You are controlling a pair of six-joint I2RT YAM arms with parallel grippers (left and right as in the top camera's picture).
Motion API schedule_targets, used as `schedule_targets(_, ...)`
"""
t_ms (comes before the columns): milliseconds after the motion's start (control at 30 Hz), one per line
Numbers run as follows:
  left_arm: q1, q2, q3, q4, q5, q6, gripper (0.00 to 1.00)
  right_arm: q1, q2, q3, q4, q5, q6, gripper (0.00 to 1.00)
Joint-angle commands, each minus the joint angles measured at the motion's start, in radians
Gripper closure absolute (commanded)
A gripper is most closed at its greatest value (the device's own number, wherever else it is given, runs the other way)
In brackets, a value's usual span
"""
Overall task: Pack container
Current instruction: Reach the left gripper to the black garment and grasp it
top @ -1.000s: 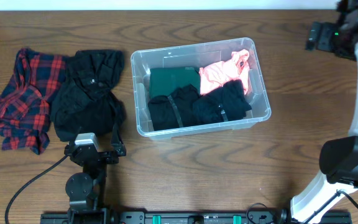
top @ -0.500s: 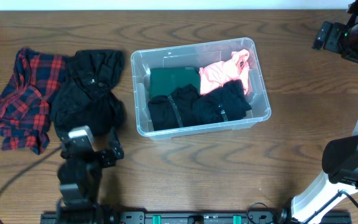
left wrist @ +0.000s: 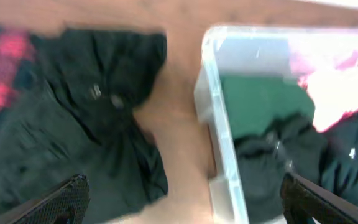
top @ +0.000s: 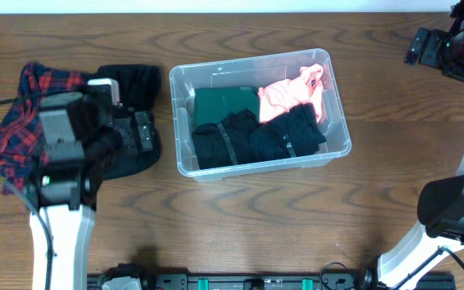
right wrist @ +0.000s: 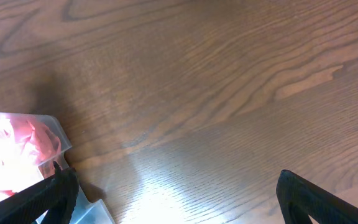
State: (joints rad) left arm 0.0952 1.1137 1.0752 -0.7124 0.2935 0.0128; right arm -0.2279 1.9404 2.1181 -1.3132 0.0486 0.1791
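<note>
Overhead, container (top: 180, 129) near left pincer (left wrist: 188, 202), well apart from right pincer (right wrist: 179, 199).

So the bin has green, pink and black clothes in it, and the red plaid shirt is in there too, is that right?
Not quite. The plaid shirt is not in the bin; it lies out on the table, as the overhead view shows. The green piece, pink piece and black clothes are in the bin.

A black garment (left wrist: 86, 124) lies ahead of the left fingers (left wrist: 61, 202) on the tabletop (left wrist: 179, 112), a plaid shirt (left wrist: 5, 68) touching its left.
</note>
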Motion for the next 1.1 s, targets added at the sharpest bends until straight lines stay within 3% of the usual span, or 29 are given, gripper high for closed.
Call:
schedule_targets(0, 0.020, 0.072, 0.009, -0.068, 0.026, 0.035, 0.02, -0.006, 0.008, 0.000, 0.000, 0.000, 0.015, 0.01)
schedule_targets(133, 0.026, 0.150, 0.008, -0.113, 0.008, 0.037, 0.02, -0.006, 0.008, 0.000, 0.000, 0.000, 0.015, 0.01)
schedule_targets(500, 0.025, 0.332, -0.011, -0.050, -0.077, 0.084, 0.02, -0.006, 0.008, 0.000, 0.000, 0.000, 0.015, 0.01)
schedule_targets(667, 0.024, 0.419, -0.011, -0.021, -0.089, 0.083, 0.07, -0.006, 0.008, 0.000, 0.000, 0.000, 0.015, 0.01)
schedule_targets(1067, -0.042, 0.599, -0.011, 0.035, -0.255, 0.053, 0.07, -0.006, 0.008, 0.000, 0.000, 0.000, 0.015, 0.01)
